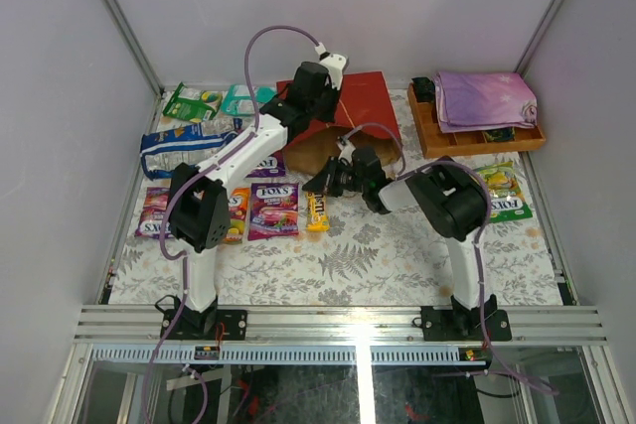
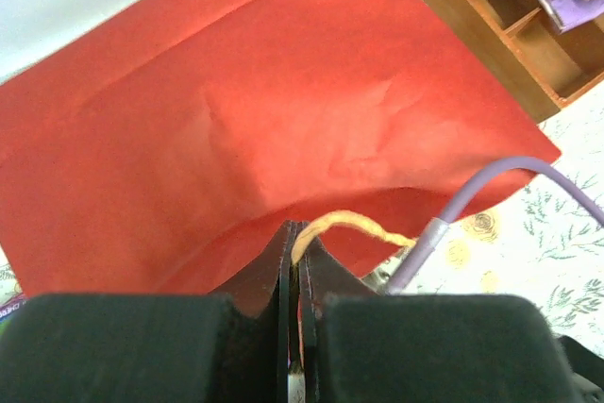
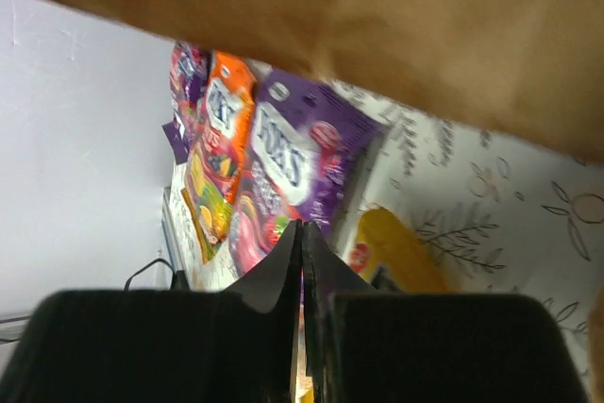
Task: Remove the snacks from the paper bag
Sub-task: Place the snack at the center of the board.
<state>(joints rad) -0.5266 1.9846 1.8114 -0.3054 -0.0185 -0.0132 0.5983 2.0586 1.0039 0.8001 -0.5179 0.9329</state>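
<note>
The red paper bag (image 1: 360,101) lies at the back of the table, its brown inside (image 1: 316,151) facing forward. My left gripper (image 2: 302,229) is shut on the bag's yellow string handle (image 2: 357,225) above the red side (image 2: 283,101). My right gripper (image 3: 302,226) is shut and empty, low at the bag's mouth (image 3: 425,35). It is just above the yellow bar (image 3: 401,252), with the purple Fox's bag (image 3: 294,162) and the orange packet (image 3: 215,148) beyond. In the top view the left gripper (image 1: 323,94) is over the bag and the right gripper (image 1: 318,184) is near the yellow bar (image 1: 316,212).
Snacks lie on the left: a green bag (image 1: 189,103), a teal bag (image 1: 243,98), a blue-white bag (image 1: 184,143), a small purple packet (image 1: 154,212). A yellow-green Fox's bag (image 1: 505,194) lies on the right. A wooden tray (image 1: 437,131) with a folded purple cloth (image 1: 485,96) stands back right.
</note>
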